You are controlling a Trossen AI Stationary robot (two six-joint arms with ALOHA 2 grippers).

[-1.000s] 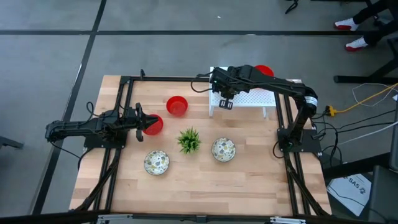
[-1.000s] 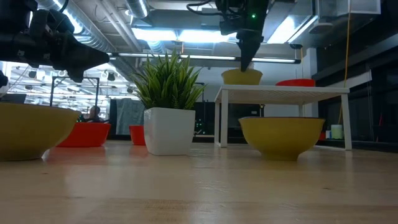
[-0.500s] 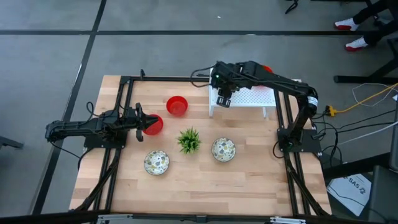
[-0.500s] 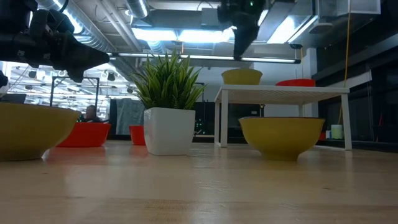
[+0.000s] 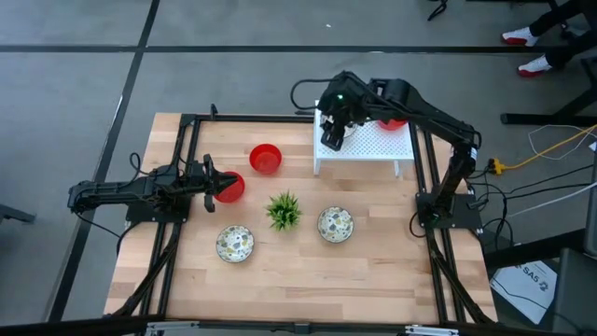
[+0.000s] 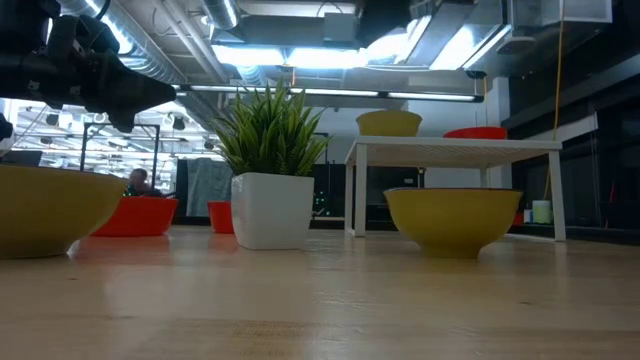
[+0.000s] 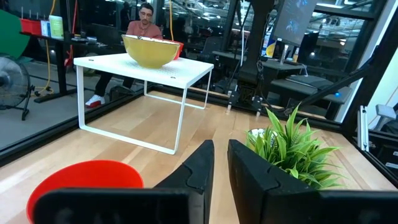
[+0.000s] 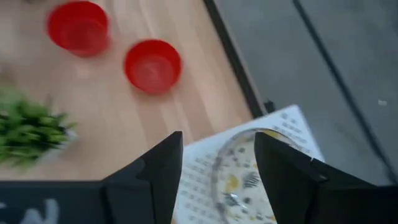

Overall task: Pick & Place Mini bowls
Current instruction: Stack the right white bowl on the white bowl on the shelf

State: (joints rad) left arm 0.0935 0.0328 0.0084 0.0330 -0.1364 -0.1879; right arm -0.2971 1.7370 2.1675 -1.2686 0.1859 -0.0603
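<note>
A speckled cream bowl [image 8: 245, 174] stands on the white perforated rack [image 5: 373, 149]. My right gripper [image 8: 217, 140] hovers open above it, touching nothing. A red bowl [image 5: 398, 110] sits on the rack's far right part, half hidden by the right arm. On the table are two red bowls [image 5: 266, 158] [image 5: 229, 188] and two speckled bowls [image 5: 235, 244] [image 5: 335, 224]. My left gripper [image 5: 209, 177] waits shut above the nearer red bowl [image 7: 87, 180], not on it.
A green spiky plant in a white pot [image 5: 284, 211] stands mid-table between the two speckled bowls. Black frame rails run along the table's left and right sides. The strip of table nearer than the speckled bowls is bare wood. A person [image 7: 144, 18] sits beyond the table.
My right gripper has risen straight off the speckled bowl on the rack and climbed to the top edge of the low view, drifting slightly toward the far edge. The bowl has stayed where it was on the rack.
</note>
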